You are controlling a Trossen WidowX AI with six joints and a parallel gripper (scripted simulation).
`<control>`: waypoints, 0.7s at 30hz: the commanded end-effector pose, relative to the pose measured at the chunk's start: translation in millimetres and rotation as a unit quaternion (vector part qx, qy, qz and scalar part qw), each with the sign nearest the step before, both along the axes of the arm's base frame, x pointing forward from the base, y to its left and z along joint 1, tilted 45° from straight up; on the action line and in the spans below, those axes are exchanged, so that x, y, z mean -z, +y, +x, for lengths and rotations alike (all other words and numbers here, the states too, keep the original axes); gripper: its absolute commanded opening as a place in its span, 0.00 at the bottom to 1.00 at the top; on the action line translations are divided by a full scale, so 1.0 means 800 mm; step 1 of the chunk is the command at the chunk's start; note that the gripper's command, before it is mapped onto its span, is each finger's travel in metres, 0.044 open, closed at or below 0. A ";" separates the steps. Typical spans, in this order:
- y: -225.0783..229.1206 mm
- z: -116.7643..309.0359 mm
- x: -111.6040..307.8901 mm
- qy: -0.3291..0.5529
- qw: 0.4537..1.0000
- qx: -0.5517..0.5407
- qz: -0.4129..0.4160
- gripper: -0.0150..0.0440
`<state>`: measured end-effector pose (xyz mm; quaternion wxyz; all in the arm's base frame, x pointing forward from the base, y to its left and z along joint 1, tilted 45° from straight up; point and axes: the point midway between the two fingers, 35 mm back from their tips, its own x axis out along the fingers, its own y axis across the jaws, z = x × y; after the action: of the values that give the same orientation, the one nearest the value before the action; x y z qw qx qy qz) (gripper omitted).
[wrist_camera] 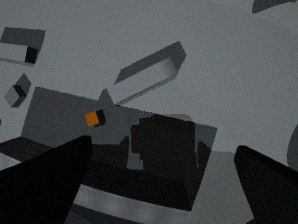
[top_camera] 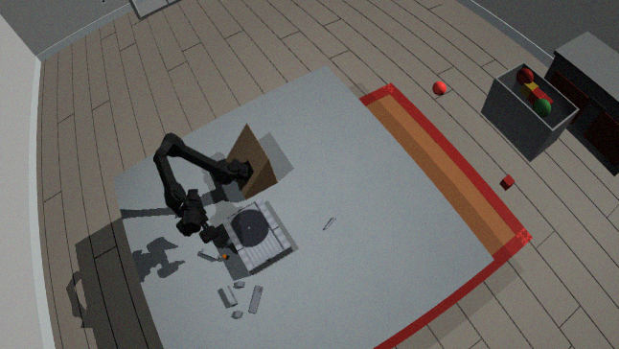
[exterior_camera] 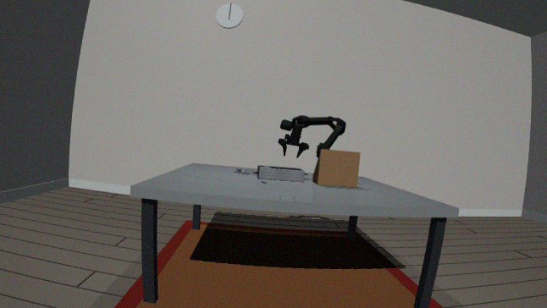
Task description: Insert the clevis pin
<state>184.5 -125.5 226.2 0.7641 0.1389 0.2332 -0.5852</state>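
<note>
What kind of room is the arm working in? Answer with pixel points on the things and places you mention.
Perhaps a playroom or family room: a bin (top_camera: pixel 508 122) of coloured balls and blocks, an orange rug (top_camera: pixel 446 168) (exterior_camera: pixel 254 285) with a red border, and a wall clock (exterior_camera: pixel 229 16).

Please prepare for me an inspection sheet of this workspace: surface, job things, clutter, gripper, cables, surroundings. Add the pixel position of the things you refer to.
Surface: pale grey table top (top_camera: pixel 307 125) (exterior_camera: pixel 237 195), shadows across it.
Disc: dark, flat inside the tray (top_camera: pixel 249 227); small light spot at its middle.
Tray: rimmed steel (top_camera: pixel 268 256) (exterior_camera: pixel 281 173), on the table.
Clevis pin: cannot say for certain which small piece it is.
Clutter: brown box (top_camera: pixel 240 173) (exterior_camera: pixel 339 168) beside the tray; small orange block (top_camera: pixel 225 257) (wrist_camera: pixel 92 119); several loose grey pieces.
Gripper: open (exterior_camera: pixel 291 156) (wrist_camera: pixel 163 145), above the table, fingers apart.
Cables: nothing seen.
Surroundings: plank floor, red-bordered orange rug (top_camera: pixel 443 173) (exterior_camera: pixel 271 283), grey bin (top_camera: pixel 513 129) with balls and blocks, wall clock (exterior_camera: pixel 229 16).
</note>
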 end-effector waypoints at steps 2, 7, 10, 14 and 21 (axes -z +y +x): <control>0.004 0.004 0.007 -0.007 1.000 0.001 0.017 0.84; 0.032 0.054 0.025 0.110 0.989 -0.092 0.027 0.62; 0.052 0.085 0.037 0.199 0.966 -0.162 0.016 0.53; 0.100 0.134 0.071 0.328 0.903 -0.278 0.000 0.53; 0.173 0.185 0.130 0.491 0.761 -0.422 -0.035 0.53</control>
<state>306.6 -28.6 156.7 0.7640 -0.1874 0.5314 -0.3142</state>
